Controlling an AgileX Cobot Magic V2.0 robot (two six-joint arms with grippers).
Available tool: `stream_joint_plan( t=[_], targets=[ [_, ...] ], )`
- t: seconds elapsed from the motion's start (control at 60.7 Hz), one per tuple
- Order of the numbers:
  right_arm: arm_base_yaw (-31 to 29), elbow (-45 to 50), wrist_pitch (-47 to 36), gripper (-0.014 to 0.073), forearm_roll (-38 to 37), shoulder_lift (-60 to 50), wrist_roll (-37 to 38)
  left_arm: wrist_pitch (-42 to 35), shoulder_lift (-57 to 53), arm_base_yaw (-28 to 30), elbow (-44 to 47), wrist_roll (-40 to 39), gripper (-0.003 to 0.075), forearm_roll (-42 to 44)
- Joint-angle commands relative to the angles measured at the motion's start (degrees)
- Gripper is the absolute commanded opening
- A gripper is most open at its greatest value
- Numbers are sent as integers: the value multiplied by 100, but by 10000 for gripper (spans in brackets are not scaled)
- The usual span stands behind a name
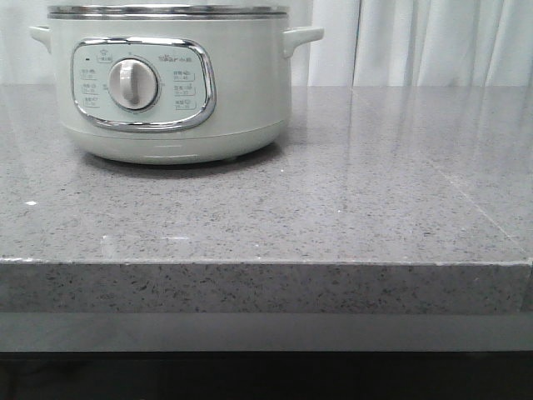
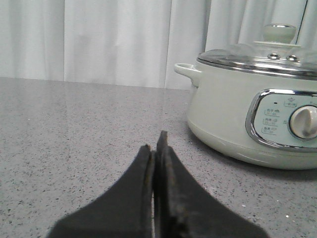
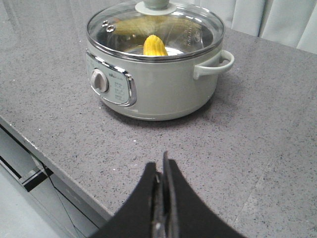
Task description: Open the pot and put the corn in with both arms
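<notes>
The pale green-white pot (image 1: 175,92) stands at the back left of the grey stone table, its dial facing me. It also shows in the left wrist view (image 2: 252,109) and the right wrist view (image 3: 153,74). A glass lid (image 3: 156,29) with a round knob (image 2: 280,33) sits on the pot. The yellow corn (image 3: 154,45) lies inside the pot, seen through the lid. My left gripper (image 2: 156,144) is shut and empty, low over the table beside the pot. My right gripper (image 3: 161,166) is shut and empty, above the table away from the pot. Neither gripper shows in the front view.
The grey speckled table (image 1: 350,200) ends in a front edge (image 1: 266,265). White curtains (image 1: 433,42) hang behind it. The table's front edge (image 3: 44,156) drops off close to my right gripper.
</notes>
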Motion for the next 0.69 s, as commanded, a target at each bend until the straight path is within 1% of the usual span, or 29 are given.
stream_joint_plan(
  t=[0.0,0.082,0.181,0.329,0.494,0.576,0.675],
  targets=[
    [-15,-162,-439,-67,-11,-9,0,-486,-114,23,28,8,-20,-53],
    [-102,-78,-502,-67,-50,-141,0,-486,-114,23,28,8,-20,-53],
    [-553,242,-801,-67,-43,-477,0,-486,-114,23,28,8,-20,-53],
    [-1398,1366,-1842,-67,201,-1310,0,-486,-114,23,28,8,-20,-53],
    [-2100,2658,-2864,-67,290,-2368,0,-486,-114,23,28,8,-20,-53],
    [-2423,3319,-3120,-67,291,-2935,0,-486,-114,23,28,8,-20,-53],
    [-2672,3783,-3207,-67,296,-3350,0,-486,-114,23,28,8,-20,-53]
  ],
)
